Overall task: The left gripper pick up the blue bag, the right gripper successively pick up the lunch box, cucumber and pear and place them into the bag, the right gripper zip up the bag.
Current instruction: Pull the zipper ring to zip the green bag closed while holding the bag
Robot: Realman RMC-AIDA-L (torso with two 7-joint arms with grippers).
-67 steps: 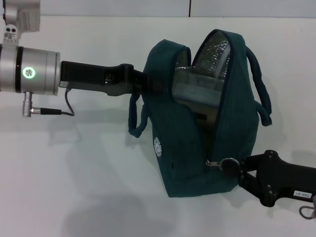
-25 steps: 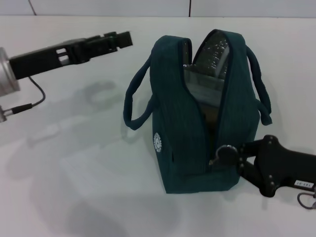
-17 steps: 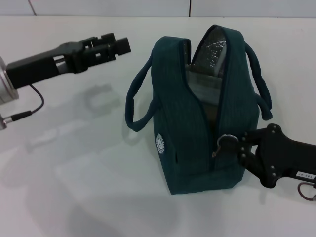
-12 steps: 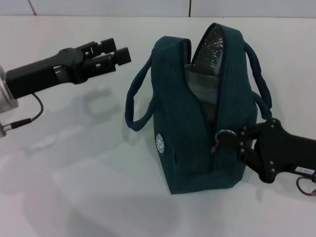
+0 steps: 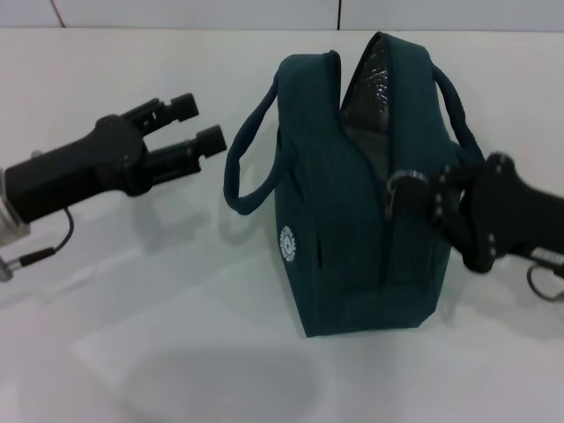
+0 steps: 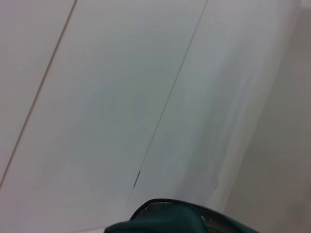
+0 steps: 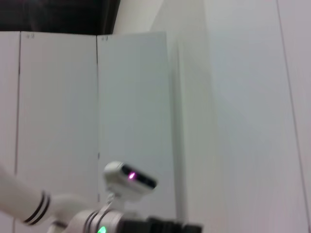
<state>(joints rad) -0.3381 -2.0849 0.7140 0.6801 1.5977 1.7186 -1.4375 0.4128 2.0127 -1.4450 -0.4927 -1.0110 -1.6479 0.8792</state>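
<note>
- White worktop carries the blue bag point(image 5: 366, 207) upright near its middle.
- Left gripper point(image 5: 196, 123) hangs beside it, fingers spread, empty.
- Right gripper point(image 5: 434, 196) pinches the zip ring point(image 5: 404, 188); the zip looks about half closed.

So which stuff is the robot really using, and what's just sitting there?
Using:
- blue bag
- ring zip pull
- right gripper, at the zip pull
- left gripper, open, off the bag

Just there:
- white table
</note>
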